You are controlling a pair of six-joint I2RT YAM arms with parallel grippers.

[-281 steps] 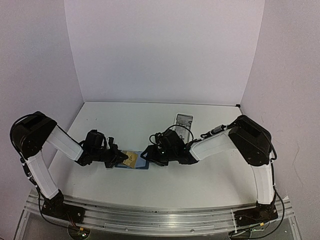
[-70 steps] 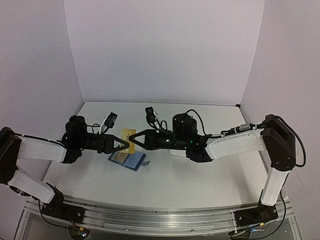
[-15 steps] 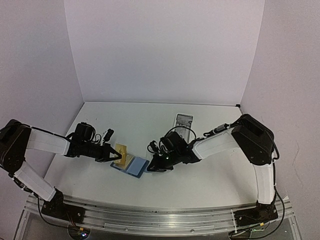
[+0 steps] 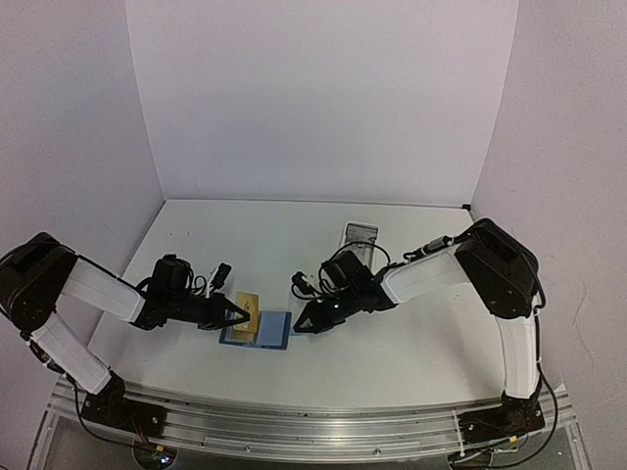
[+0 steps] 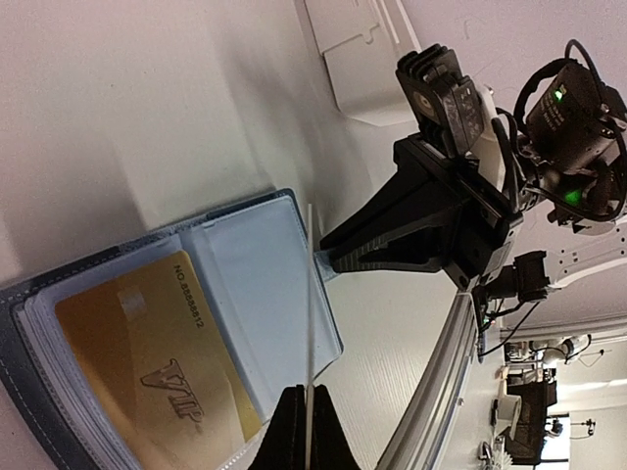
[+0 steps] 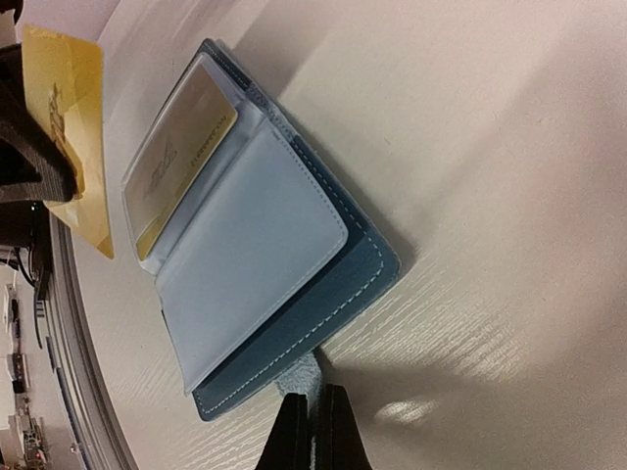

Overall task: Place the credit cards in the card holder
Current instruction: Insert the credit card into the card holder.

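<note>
Left end effector [image 5: 304,431] pinches gold card [image 6: 83,98] — right end effector [image 6: 313,423] pinches card holder [image 6: 255,264]

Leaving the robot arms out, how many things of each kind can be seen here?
Gold cards: 2, the tucked gold card and the held gold card in the left gripper
Blue card holder: 1
White tray: 1
Total: 4

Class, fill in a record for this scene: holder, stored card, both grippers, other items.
card holder: lying open
stored: gold card in a clear sleeve
left gripper: shut on second gold card, close to the holder
right gripper: shut on the holder's snap tab
other: white tray, farther back
</note>
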